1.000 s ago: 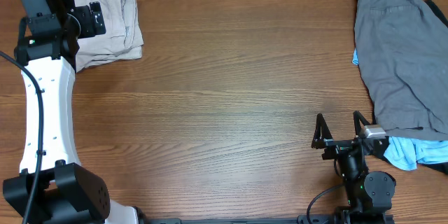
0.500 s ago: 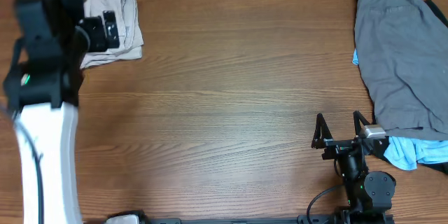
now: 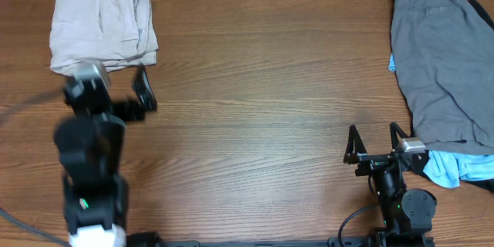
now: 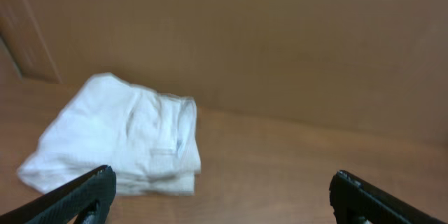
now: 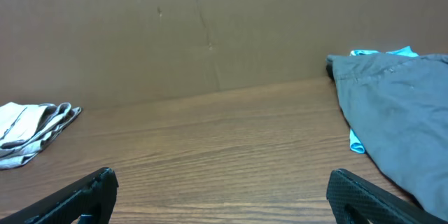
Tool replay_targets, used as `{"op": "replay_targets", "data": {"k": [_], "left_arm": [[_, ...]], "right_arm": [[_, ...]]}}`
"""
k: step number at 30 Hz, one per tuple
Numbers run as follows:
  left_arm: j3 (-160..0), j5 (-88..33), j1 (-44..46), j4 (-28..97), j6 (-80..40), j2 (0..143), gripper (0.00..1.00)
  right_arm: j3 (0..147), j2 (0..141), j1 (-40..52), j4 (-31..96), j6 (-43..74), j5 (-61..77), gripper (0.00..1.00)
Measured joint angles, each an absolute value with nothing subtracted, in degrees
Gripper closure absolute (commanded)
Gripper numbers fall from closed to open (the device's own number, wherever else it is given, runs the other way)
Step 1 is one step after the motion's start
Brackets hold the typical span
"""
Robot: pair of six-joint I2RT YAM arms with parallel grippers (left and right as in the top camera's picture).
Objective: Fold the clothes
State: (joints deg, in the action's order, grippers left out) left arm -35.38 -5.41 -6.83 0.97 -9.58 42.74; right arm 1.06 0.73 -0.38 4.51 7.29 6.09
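The beige shorts [image 3: 100, 27] lie folded into a compact stack at the far left corner and show pale in the left wrist view [image 4: 119, 140]. My left gripper [image 3: 108, 85] sits just in front of that stack, open and empty, its fingers [image 4: 84, 192] spread wide apart. On the right side a dark grey garment [image 3: 440, 62] lies spread over a light blue one [image 3: 444, 168]. My right gripper [image 3: 373, 131] rests near the front edge beside them, open, with bare wood between its fingertips [image 5: 353, 185]. The right wrist view shows the grey garment [image 5: 399, 112] and the far-off shorts [image 5: 31, 133].
A brown cardboard wall [image 5: 210, 28] stands behind the wooden table [image 3: 255, 108]. The grey garment hangs past the table's right edge. The right arm's base [image 3: 409, 208] sits at the front edge.
My left arm has drawn back from over the shorts toward the front of the table, gripper still open. The shorts stay folded in the corner. The right arm has not moved.
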Motion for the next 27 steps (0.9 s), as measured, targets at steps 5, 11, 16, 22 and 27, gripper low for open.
{"op": "replay_targets", "data": {"k": [5, 11, 16, 22, 27], "left_arm": [[-16.8, -6.2, -6.8, -7.8, -9.7, 27.4, 0.0], [-4.8, -6.5, -6.8, -9.1, -9.7, 12.3, 0.0], [-0.9, -6.3, -6.8, -7.0, -9.5, 4.8, 0.0], [-0.6, -5.1, -6.8, -0.7, -8.6, 1.9, 0.0], [-0.5, -4.6, -6.8, 3.9, -8.4, 1.1, 0.0]], "right_arm": [[1.1, 0.7, -0.4, 4.5, 7.3, 6.1, 0.0], [1.1, 0.7, -0.4, 4.5, 7.3, 6.1, 0.0], [1.1, 0.7, -0.4, 4.6, 7.3, 6.1, 0.0], [1.1, 0.7, -0.4, 4.5, 7.3, 6.1, 0.0], [1.1, 0.7, -0.4, 4.5, 7.3, 6.1, 0.0]]}}
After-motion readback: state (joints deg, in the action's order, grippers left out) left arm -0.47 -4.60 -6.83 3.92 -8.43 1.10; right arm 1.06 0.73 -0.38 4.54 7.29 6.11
